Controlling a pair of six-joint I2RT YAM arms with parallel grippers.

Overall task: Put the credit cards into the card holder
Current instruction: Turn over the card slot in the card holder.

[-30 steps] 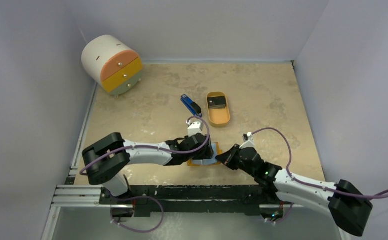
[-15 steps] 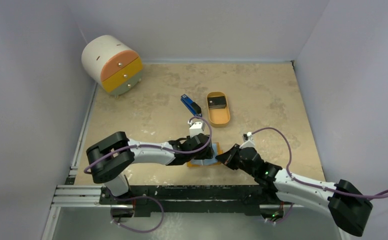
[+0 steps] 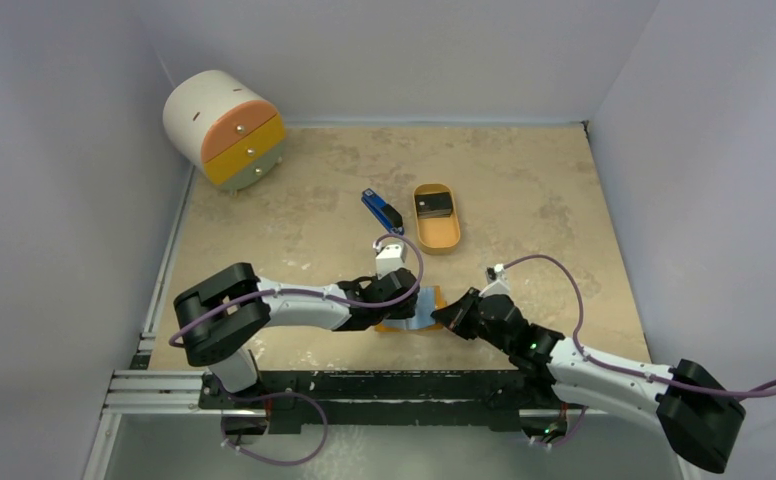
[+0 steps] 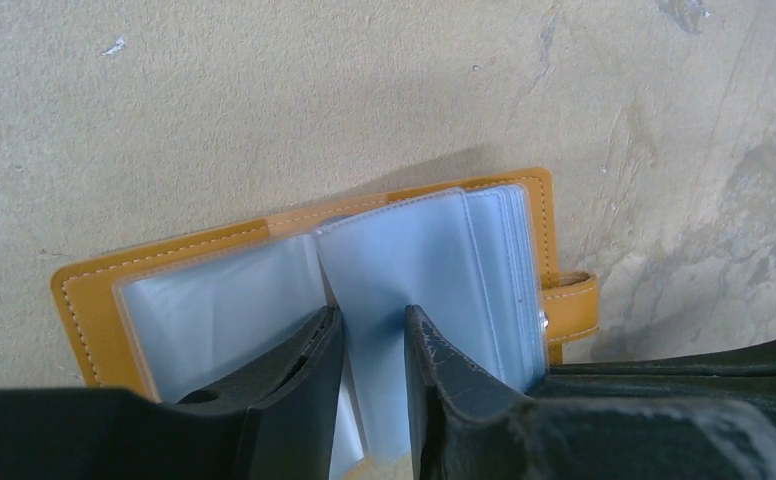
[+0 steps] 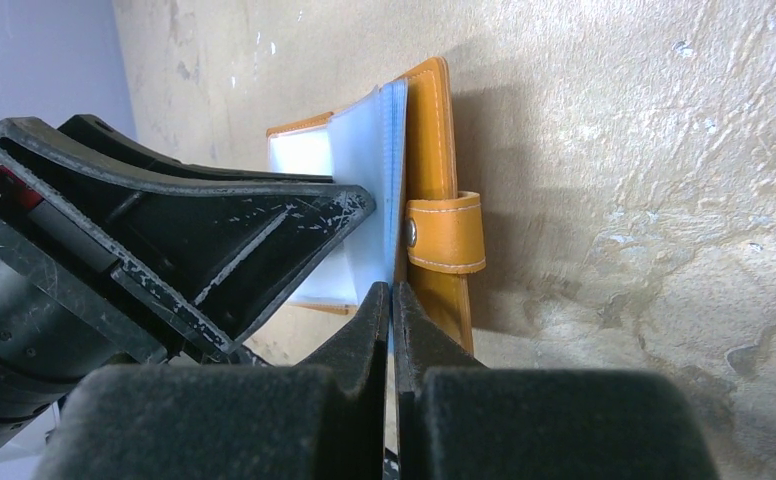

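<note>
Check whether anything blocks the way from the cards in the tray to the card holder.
Nothing lies on the table between the credit cards and the card holder. But both grippers crowd it: the left gripper straddles a clear sleeve, the right gripper pinches the sleeve edges.

Cards in tray behind holder

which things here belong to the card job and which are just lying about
Job: card holder, lying open; cards in the tray.
Lying about: blue bar; drawer unit.
</note>
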